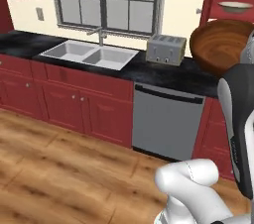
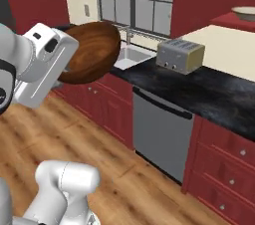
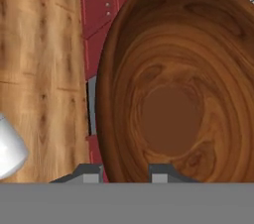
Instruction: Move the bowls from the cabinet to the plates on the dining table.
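Even, bright rendered light with no single clear source, soft glossy sheen inside the wooden bowl [image 3: 173, 84] in front of the gripper [image 3: 126, 171], faint shadows under the counter edge [image 1: 163, 82] beyond, slightly soft, low-resolution textures, no glare

Cream bowl [image 2: 245, 12] cut by frame edge; wooden bowl [image 1: 218, 44] partly behind arm.
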Robot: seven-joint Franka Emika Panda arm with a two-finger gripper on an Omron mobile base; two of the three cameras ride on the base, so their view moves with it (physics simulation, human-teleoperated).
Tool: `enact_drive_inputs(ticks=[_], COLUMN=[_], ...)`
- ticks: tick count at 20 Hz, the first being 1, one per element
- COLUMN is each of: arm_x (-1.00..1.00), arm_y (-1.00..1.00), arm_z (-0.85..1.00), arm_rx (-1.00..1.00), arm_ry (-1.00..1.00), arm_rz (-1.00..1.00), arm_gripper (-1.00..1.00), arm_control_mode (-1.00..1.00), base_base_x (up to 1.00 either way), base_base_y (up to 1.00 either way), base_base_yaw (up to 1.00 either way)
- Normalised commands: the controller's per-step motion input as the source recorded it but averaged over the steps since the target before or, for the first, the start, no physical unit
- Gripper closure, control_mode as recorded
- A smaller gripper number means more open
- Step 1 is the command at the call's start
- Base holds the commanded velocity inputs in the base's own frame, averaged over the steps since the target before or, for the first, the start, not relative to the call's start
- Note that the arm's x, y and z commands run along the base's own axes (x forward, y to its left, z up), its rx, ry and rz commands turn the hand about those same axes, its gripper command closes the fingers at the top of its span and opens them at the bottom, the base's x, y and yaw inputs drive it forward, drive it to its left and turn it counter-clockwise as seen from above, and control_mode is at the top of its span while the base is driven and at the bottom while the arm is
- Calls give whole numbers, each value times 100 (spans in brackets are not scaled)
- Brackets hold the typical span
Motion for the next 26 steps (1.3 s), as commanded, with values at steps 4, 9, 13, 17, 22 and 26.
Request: enact_drive_inputs(ticks=[4,9,13,17,22,26], arm_x=[0,0,0,0,0,0], arm_y=[0,0,0,0,0,0], arm_z=[0,0,0,0,0,0], arm_rx=[0,0,0,0,0,0], arm_ry=[0,0,0,0,0,0], arm_rz=[0,0,0,0,0,0], arm_gripper=[100,100,100,100,100,100], arm_control_mode=[100,100,100,100,100,100], base_base_x=[-18,-21,-3,3,14,19], base_base_y=[18,15,11,13,19,21], base_base_yaw=[49,50,46,42,36,35])
